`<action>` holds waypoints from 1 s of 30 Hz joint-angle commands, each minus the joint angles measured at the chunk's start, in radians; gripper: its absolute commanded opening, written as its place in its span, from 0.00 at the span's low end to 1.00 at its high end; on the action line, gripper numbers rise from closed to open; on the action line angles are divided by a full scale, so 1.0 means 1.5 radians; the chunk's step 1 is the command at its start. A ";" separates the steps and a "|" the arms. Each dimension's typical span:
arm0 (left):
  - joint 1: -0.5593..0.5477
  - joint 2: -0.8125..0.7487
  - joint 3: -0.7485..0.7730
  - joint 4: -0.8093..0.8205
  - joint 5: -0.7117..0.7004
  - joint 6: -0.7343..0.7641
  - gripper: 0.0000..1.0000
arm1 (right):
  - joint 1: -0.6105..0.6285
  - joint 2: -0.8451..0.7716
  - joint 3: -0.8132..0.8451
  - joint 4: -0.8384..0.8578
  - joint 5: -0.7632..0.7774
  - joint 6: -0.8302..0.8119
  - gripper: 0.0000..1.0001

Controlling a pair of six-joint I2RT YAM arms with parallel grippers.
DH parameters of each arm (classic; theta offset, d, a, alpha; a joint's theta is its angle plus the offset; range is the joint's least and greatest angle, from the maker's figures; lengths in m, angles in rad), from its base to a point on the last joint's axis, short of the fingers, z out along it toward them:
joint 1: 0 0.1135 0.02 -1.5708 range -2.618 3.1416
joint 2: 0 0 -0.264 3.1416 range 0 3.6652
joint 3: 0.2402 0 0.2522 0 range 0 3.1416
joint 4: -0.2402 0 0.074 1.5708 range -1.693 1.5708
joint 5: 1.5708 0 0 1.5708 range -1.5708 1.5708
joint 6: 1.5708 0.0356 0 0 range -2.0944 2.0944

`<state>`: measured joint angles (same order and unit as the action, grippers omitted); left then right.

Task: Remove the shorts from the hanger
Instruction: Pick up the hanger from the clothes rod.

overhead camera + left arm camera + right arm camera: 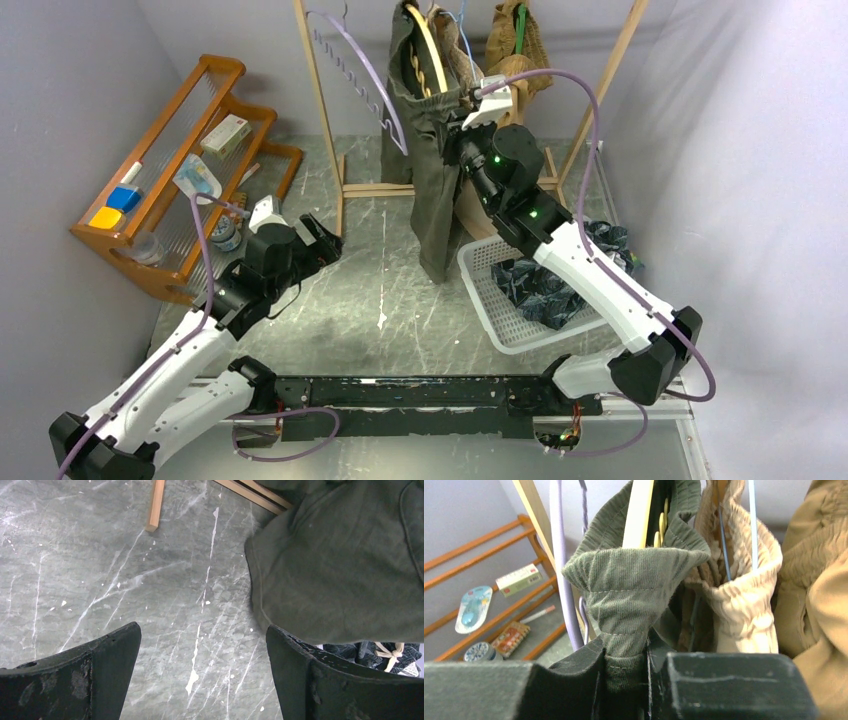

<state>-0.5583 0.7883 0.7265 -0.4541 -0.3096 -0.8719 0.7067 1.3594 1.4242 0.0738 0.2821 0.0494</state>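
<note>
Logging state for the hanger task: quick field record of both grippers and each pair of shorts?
right gripper: shut on olive shorts at the waistband
left gripper: open, over the table, holding nothing
olive shorts: waistband around yellow hanger on rack
navy shorts: in white basket
beige shorts: on blue hanger
tan shorts: hanging, rightmost on rack

The shorts hang on the rack behind the basket, shelf left
</note>
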 commanded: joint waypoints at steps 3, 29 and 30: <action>-0.002 0.002 0.020 0.002 0.003 -0.003 0.99 | 0.000 -0.057 -0.035 -0.040 -0.016 0.045 0.00; -0.003 -0.045 0.005 -0.039 -0.081 -0.080 0.99 | 0.001 -0.318 -0.478 -0.103 -0.476 0.146 0.00; -0.003 -0.047 0.003 -0.038 -0.080 -0.083 0.99 | 0.001 -0.323 -0.488 -0.085 -0.505 0.145 0.00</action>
<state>-0.5583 0.7319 0.7265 -0.4969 -0.3969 -0.9657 0.7055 0.9386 0.7242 -0.2073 -0.2604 0.2821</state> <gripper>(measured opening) 0.989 0.221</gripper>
